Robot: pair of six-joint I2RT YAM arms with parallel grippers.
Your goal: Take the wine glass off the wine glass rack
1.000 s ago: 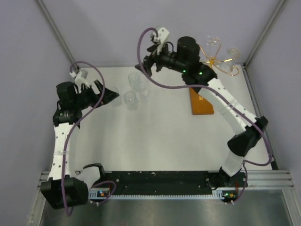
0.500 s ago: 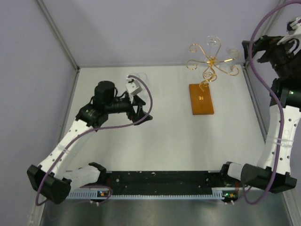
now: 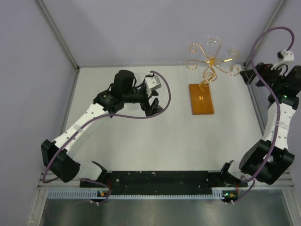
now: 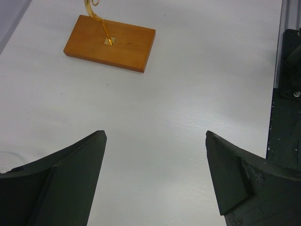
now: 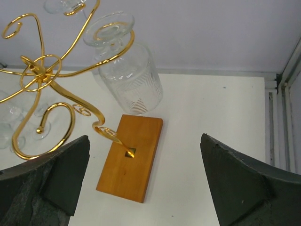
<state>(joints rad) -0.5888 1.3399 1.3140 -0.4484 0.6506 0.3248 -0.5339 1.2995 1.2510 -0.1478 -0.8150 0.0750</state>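
The wine glass rack [image 3: 211, 61] is a gold wire stand on an orange-brown wooden base [image 3: 201, 99] at the back right of the table. Two wine glasses hang upside down from its far arms; one [image 3: 213, 42] is at the back and one [image 3: 233, 52] at the right. In the right wrist view a hanging wine glass [image 5: 127, 70] is just past the gold scrolls [image 5: 47, 75], above the base [image 5: 131, 157]. My right gripper [image 3: 248, 75] is open and empty, right of the rack [image 5: 143, 188]. My left gripper [image 3: 153, 106] is open and empty, left of the base [image 4: 110, 42].
Clear glasses [image 5: 9, 117] show low beyond the rack in the right wrist view. A curved glass rim [image 4: 7, 155] lies by my left finger. The enclosure walls and right frame rail [image 3: 256, 103] stand close behind and beside the rack.
My left arm has swung right, toward the rack's base. My right arm has come down and moved out to the right, its gripper now right of the rack.
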